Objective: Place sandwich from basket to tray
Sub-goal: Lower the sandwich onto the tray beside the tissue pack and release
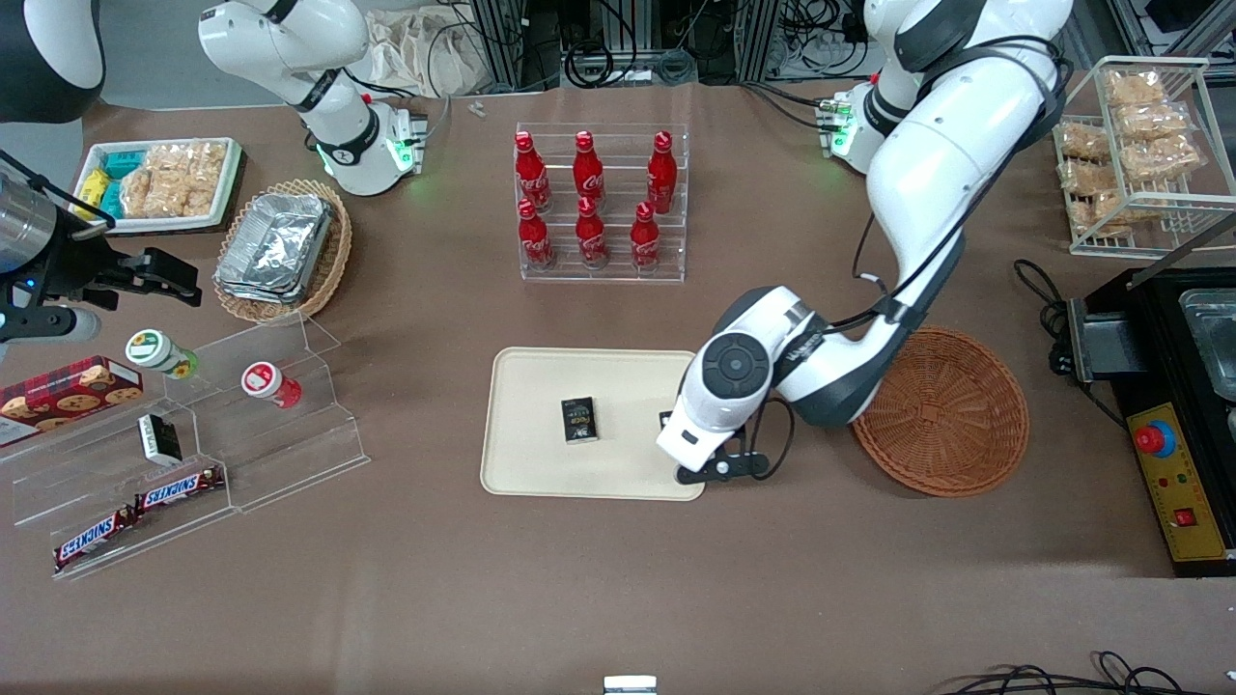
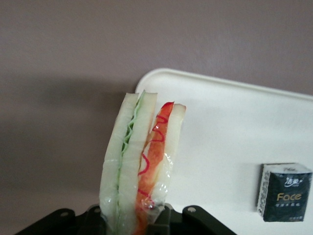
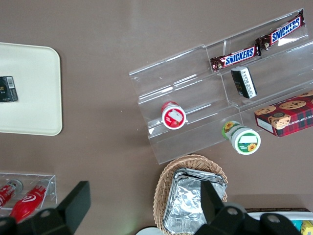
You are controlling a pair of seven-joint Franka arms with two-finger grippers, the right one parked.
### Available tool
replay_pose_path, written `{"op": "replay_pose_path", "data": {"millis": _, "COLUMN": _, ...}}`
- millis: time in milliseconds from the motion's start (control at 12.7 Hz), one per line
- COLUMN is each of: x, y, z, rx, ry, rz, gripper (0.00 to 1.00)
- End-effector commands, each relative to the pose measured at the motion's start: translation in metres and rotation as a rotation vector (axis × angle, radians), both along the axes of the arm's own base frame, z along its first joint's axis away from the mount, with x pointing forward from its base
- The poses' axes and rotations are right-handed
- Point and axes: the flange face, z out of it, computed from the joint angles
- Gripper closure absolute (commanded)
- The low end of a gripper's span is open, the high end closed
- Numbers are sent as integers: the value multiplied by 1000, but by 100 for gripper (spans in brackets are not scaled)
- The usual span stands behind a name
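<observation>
Holding the sandwich [image 2: 142, 166] clamped upright in my gripper [image 2: 146, 215] over the tray [image 1: 541, 386] corner. I should shift inward (clear of the black packet [image 2: 284, 192]), lower, then release.

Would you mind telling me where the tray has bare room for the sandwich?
The gripper, shut on the sandwich, hangs over the tray edge nearest the basket. Bare cream lies between that edge and the black packet; it is crowded only at the packet.
</observation>
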Motion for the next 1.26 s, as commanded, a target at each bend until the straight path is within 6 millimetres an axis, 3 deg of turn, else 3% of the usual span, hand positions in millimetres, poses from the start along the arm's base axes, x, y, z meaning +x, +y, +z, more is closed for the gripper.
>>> {"op": "replay_pose_path", "data": {"millis": 0, "x": -4, "y": -16, "z": -8, "rx": 12, "ry": -15, "rz": -41, "gripper": 96}}
{"op": "replay_pose_path", "data": {"millis": 237, "x": -4, "y": -16, "z": -21, "rx": 7, "ry": -1, "rz": -40, "gripper": 89}}
{"op": "replay_pose_path", "data": {"millis": 632, "x": 5, "y": -21, "z": -31, "rx": -69, "ry": -50, "rz": -26, "gripper": 38}}
{"op": "replay_pose_path", "data": {"millis": 711, "x": 6, "y": -17, "z": -35, "rx": -58, "ry": -49, "rz": -23, "gripper": 18}}
{"op": "replay_pose_path", "data": {"millis": 868, "x": 7, "y": -15, "z": -35, "rx": -52, "ry": -49, "rz": -24, "gripper": 12}}
{"op": "replay_pose_path", "data": {"millis": 1026, "x": 11, "y": -7, "z": -22, "rx": -38, "ry": -57, "rz": -16, "gripper": 4}}
{"op": "replay_pose_path", "data": {"millis": 1184, "x": 17, "y": 8, "z": 17, "rx": 8, "ry": -67, "rz": -2, "gripper": 1}}
